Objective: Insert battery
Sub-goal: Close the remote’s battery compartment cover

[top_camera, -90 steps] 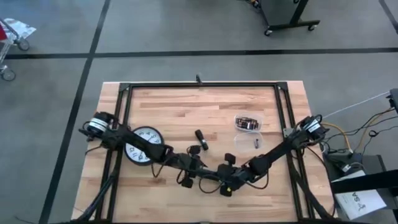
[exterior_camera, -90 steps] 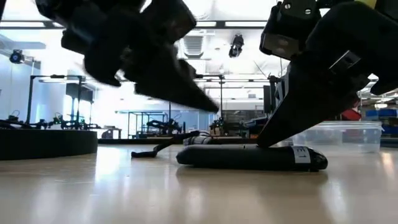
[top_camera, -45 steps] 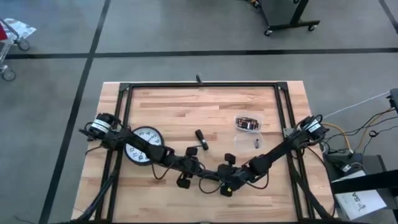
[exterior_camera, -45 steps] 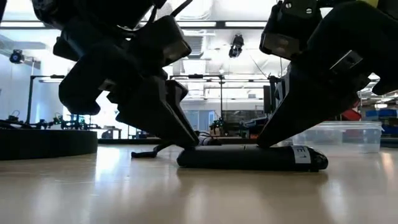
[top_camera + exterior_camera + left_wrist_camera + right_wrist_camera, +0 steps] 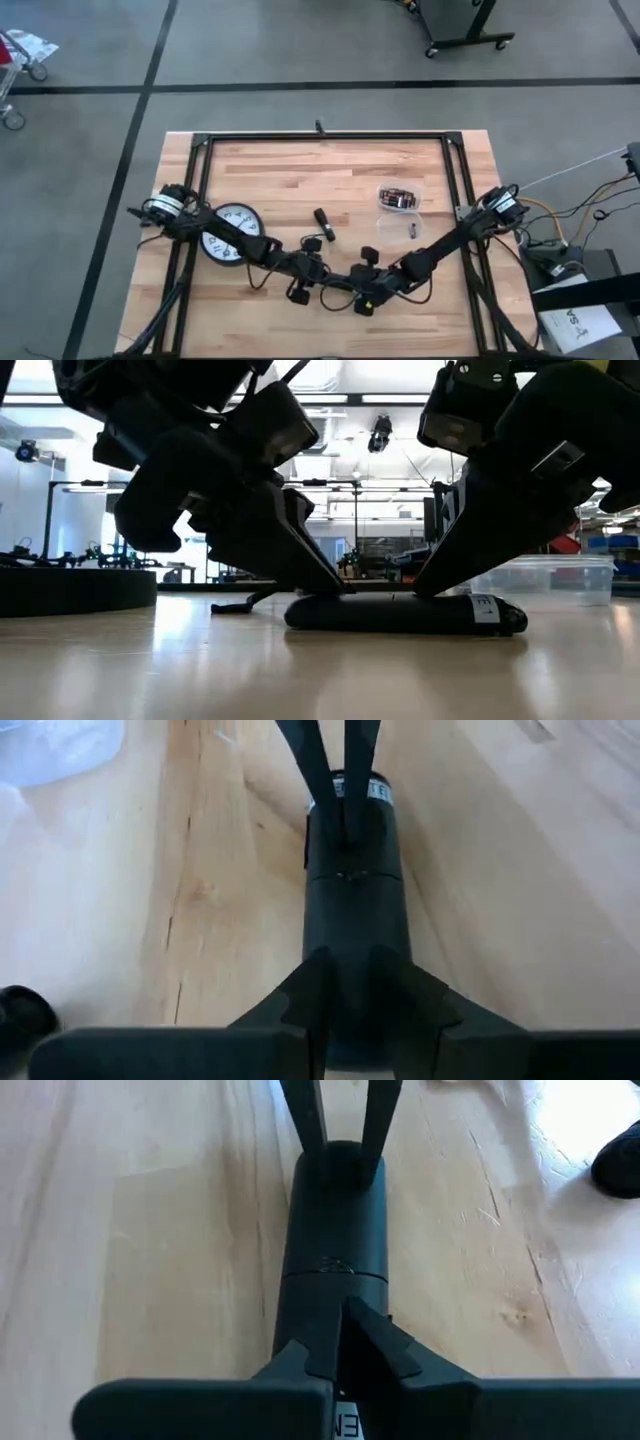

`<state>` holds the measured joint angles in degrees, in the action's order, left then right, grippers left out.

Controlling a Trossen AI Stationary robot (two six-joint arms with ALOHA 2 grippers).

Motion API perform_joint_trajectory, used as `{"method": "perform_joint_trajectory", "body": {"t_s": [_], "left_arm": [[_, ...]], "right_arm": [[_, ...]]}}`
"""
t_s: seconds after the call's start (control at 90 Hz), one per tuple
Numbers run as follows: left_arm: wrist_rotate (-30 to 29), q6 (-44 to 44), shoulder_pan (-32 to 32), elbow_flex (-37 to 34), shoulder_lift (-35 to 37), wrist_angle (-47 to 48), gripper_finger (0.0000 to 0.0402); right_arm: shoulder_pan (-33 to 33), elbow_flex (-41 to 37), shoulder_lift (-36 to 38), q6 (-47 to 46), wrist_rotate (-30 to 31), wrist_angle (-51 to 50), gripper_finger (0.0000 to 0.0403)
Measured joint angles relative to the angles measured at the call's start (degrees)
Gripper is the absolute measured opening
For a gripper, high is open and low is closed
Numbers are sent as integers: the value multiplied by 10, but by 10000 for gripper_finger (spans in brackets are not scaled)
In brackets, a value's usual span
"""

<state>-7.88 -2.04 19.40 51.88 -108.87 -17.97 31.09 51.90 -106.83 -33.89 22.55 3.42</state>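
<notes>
Black cylindrical flashlight (image 5: 400, 612) lies flat on wooden table (image 5: 320, 670).

white label on the black cylinder (image 5: 400, 612) shows partial "E", wall clock (image 5: 228, 232) numerals illegible

One clock (image 5: 231, 233), one clear container (image 5: 400, 198), two black cylinders (image 5: 400, 613).

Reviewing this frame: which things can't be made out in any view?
- Container contents: too small in the high view.
- Small dark parts near the clock: too small to identify.
</notes>
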Motion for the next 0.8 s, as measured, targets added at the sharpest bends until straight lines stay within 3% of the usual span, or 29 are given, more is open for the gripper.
{"method": "perform_joint_trajectory", "body": {"t_s": [0.467, 0.6, 0.8], "left_arm": [[-4, -8, 0, -3, 81, 154, 58], [-3, -21, 0, -3, 80, 194, 58], [-2, -30, 0, -2, 58, 177, 58]], "right_arm": [[0, 0, 0, -1, 0, 0, 0], [0, 0, 0, -1, 0, 0, 0], [0, 0, 0, 0, 0, 1, 0]]}}
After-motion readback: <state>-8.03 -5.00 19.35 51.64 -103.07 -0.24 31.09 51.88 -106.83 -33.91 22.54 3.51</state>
